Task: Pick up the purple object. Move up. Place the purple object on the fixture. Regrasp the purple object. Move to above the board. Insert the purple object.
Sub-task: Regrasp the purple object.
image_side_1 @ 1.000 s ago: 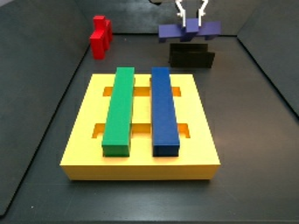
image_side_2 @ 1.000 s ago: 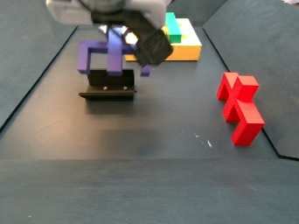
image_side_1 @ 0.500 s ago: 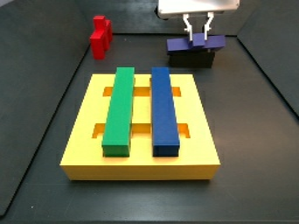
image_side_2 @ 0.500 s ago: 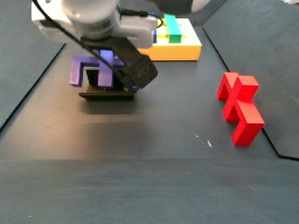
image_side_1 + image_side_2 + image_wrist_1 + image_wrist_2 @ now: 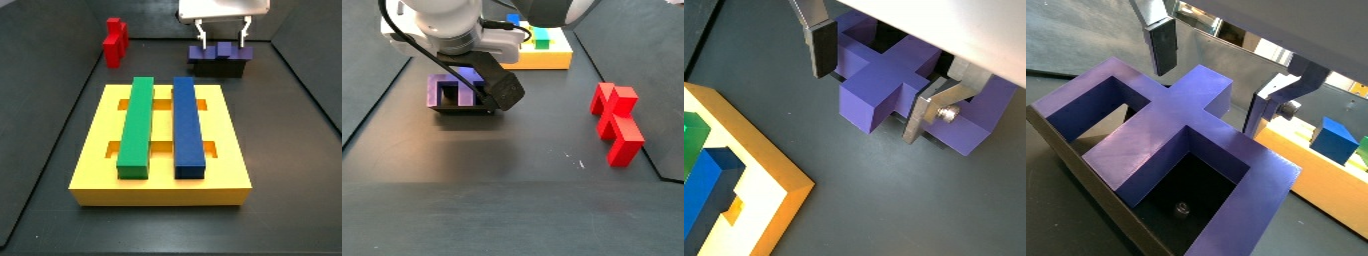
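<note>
The purple object [image 5: 219,53], a cross-shaped block with open pockets, rests on the dark fixture [image 5: 222,69] at the back of the floor; it also shows in the side view [image 5: 454,92]. My gripper [image 5: 221,44] hangs right over it. In both wrist views the silver fingers [image 5: 818,45] [image 5: 1164,45] stand on either side of one arm of the purple object [image 5: 878,90] [image 5: 1160,130], with small gaps showing. The gripper [image 5: 875,78] is open around that arm and holds nothing.
The yellow board [image 5: 94,150] lies in front of the fixture, with a green bar [image 5: 136,122] and a blue bar [image 5: 187,122] seated in its slots. A red piece [image 5: 115,40] lies at the back left, and it also shows in a side view [image 5: 616,122].
The gripper came down with the purple object and set it on the fixture. The fingers have since spread apart from it.
</note>
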